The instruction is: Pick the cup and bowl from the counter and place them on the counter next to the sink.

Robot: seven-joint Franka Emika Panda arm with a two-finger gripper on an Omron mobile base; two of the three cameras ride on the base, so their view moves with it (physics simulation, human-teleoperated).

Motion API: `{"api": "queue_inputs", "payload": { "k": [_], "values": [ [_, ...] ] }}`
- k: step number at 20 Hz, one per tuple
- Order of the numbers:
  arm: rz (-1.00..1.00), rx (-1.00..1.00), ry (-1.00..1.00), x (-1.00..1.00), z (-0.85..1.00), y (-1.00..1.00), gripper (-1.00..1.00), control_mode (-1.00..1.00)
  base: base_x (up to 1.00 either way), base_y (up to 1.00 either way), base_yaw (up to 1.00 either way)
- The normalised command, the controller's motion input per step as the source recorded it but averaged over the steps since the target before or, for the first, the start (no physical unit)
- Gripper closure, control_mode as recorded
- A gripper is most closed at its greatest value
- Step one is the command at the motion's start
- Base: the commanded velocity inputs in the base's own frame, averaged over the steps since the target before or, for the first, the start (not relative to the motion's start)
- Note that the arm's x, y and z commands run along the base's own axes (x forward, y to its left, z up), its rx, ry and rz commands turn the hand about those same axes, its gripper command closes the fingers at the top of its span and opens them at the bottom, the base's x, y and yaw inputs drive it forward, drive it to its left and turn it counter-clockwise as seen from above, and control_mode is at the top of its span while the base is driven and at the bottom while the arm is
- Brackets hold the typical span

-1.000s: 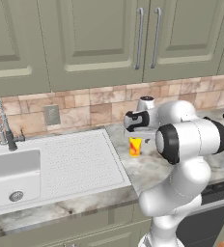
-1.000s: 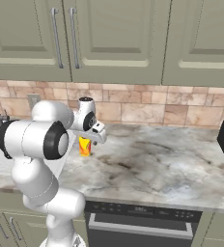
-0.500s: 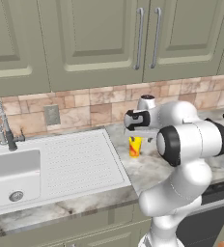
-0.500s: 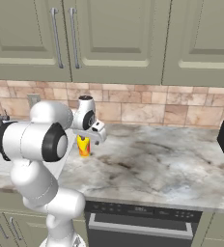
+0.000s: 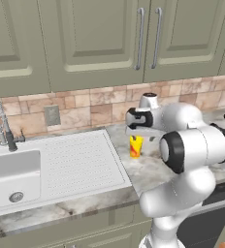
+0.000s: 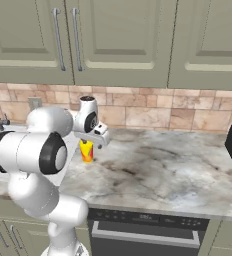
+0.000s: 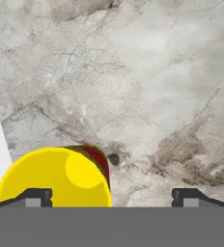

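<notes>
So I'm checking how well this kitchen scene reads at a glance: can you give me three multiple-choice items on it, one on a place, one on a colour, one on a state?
1. Where does the cup stand?
A. in the sink basin
B. on the counter beside the drainboard
C. on the stove top

2. What colour is the cup's body?
A. yellow
B. blue
C. white

3. How is the gripper?
A. shut on the cup
B. shut on nothing
C. open

Answers:
1 B: both base views show it upright on the marbled stone just off the ribbed drainboard's edge.
2 A: it is yellow with a red-orange mark on its side.
3 C: in the hand view the fingertips stand wide apart, with the cup under the left tip.
</notes>
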Motion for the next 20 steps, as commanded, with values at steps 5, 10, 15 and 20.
{"api": "queue_inputs", "payload": {
  "k": [5, 10, 15, 20],
  "values": [
    [0.0, 0.05, -0.04, -0.41, 0.5, -0.01, -1.0, -1.0, 0.0, 0.0, 0.0],
    [0.0, 0.05, -0.07, -0.4, 0.47, -0.05, -1.0, -1.0, 0.0, 0.0, 0.0],
    [0.0, 0.03, -0.01, -0.47, 0.18, -0.04, -1.0, -1.0, 0.0, 0.0, 0.0],
    [0.0, 0.0, 0.0, -0.58, 0.02, -0.06, -1.0, -1.0, 0.0, 0.0, 0.0]
  ]
}}
